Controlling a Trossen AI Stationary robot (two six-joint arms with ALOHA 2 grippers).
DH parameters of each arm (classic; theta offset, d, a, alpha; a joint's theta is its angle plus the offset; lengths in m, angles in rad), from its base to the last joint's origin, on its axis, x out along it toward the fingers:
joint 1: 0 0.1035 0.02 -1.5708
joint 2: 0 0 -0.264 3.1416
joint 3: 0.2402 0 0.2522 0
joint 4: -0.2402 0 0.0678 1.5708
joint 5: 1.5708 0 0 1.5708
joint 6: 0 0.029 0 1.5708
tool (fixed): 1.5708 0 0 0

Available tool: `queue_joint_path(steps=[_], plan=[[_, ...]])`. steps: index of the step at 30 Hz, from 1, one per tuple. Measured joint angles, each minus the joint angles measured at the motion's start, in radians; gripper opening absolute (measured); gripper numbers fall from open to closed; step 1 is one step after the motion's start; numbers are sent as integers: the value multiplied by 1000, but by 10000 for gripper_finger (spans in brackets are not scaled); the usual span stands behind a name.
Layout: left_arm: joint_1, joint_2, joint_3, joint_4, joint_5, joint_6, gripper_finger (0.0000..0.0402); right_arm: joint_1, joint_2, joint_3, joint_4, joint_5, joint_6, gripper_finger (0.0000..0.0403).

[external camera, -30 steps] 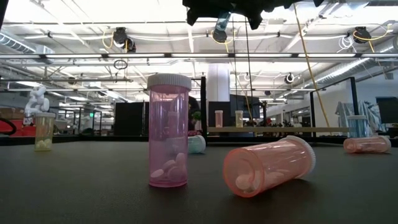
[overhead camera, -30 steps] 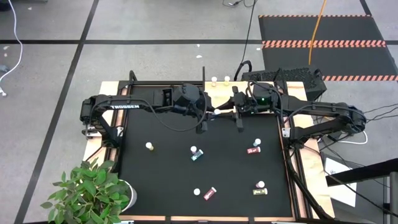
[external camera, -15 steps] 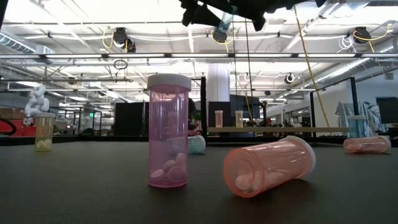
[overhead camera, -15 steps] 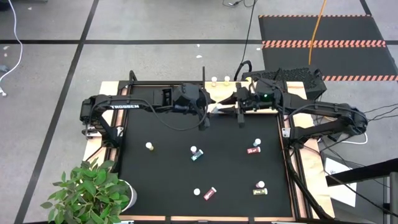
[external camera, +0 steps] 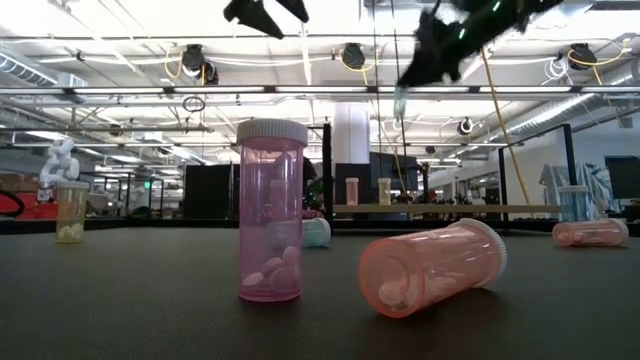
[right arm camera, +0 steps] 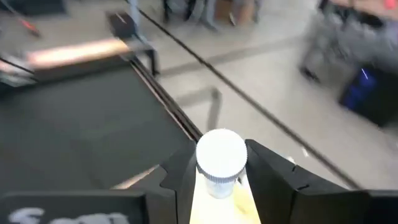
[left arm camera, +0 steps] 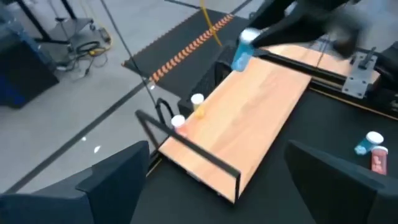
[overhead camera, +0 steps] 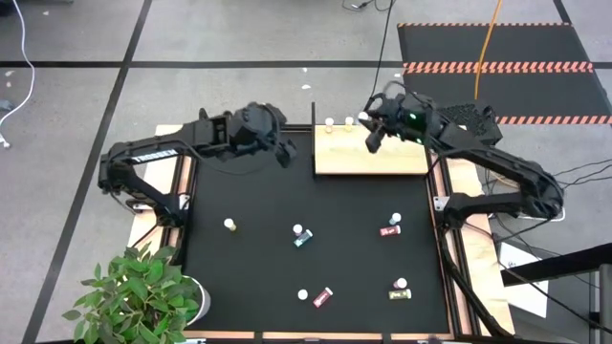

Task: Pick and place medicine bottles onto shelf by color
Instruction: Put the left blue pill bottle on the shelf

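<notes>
A blue bottle [left arm camera: 242, 50] is pinched between the fingers of the right gripper [overhead camera: 371, 132] above the shelf [overhead camera: 382, 158]; if released crooked, it could be toppled against the two bottles beside it, while the left gripper [overhead camera: 283, 153] is spread empty.

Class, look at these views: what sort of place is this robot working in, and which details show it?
Probably a large industrial lab or workshop: exposed ceiling beams and strip lights in the low view, a bare concrete floor with a hazard-striped mat, and cables trailing across it.
</notes>
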Motion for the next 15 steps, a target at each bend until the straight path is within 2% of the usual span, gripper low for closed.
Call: queue_joint_path(steps=[8, 12, 15], plan=[[20, -14, 0, -136, 1, -98, 339, -170, 243, -2, 43, -17, -4, 122], [13, -1, 0, -236, 1, -146, 324, -217, 306, -23, 149, -104, -6, 123], [12, -1, -2, -286, 1, -176, 313, -240, 337, -60, 203, -117, 4, 123]])
